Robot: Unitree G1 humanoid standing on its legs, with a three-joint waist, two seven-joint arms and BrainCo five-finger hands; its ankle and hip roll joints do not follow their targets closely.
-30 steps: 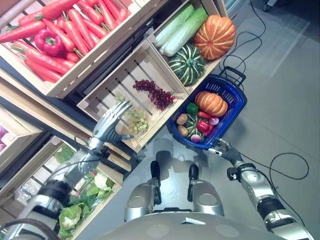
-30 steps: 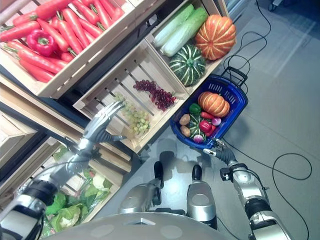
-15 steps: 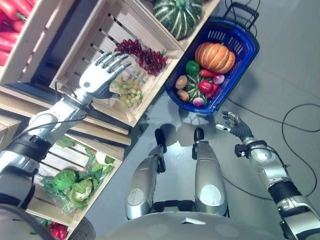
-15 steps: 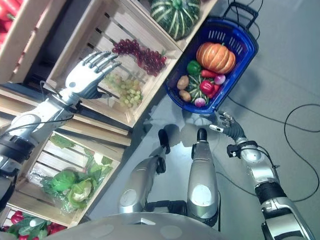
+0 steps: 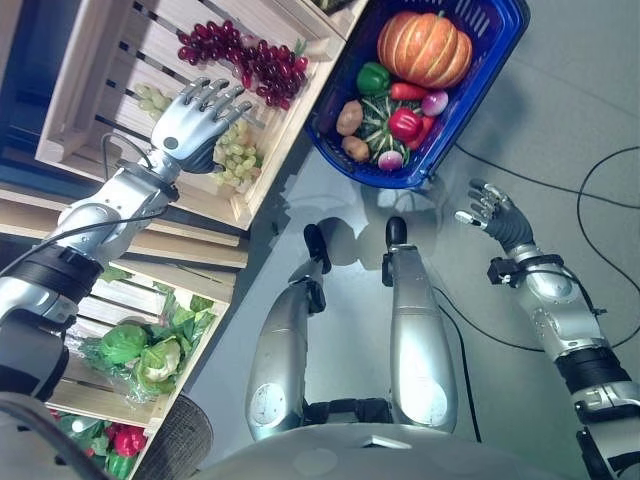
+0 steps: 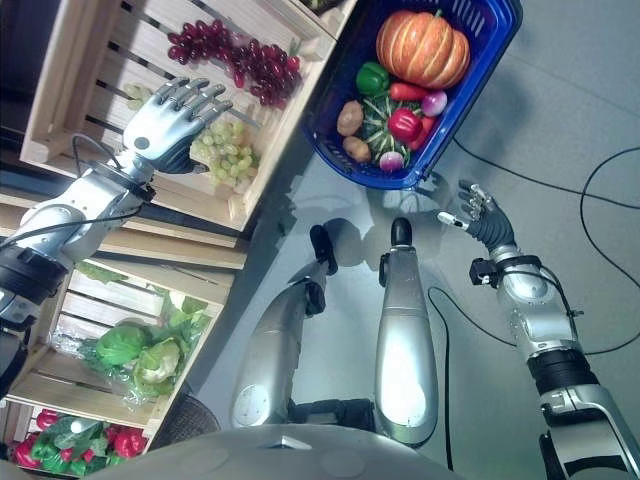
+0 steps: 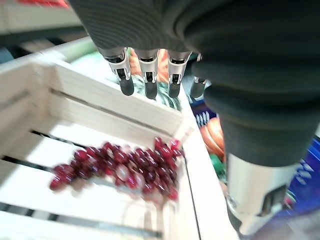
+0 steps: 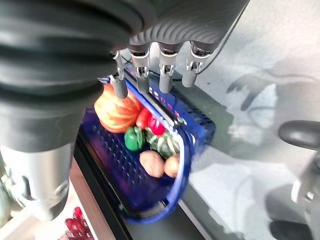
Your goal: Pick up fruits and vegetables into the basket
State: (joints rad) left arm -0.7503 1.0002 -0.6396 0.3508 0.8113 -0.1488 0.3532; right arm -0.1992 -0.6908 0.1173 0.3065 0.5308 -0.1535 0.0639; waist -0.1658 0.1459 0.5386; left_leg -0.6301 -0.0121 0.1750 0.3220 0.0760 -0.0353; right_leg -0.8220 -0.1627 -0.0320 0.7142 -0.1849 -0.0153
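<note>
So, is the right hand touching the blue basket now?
Apart. In the left eye view the right hand hangs open over the floor, with grey floor plainly between its fingers and the blue basket.

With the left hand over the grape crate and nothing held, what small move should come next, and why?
Probably lower the left hand onto the green grapes and curl its fingers round the bunch. Its fingers are straight and empty, poised just above that bunch, with the red grapes farther along the crate. The blue basket on the floor already holds produce, and the right hand hangs open beside it.
</note>
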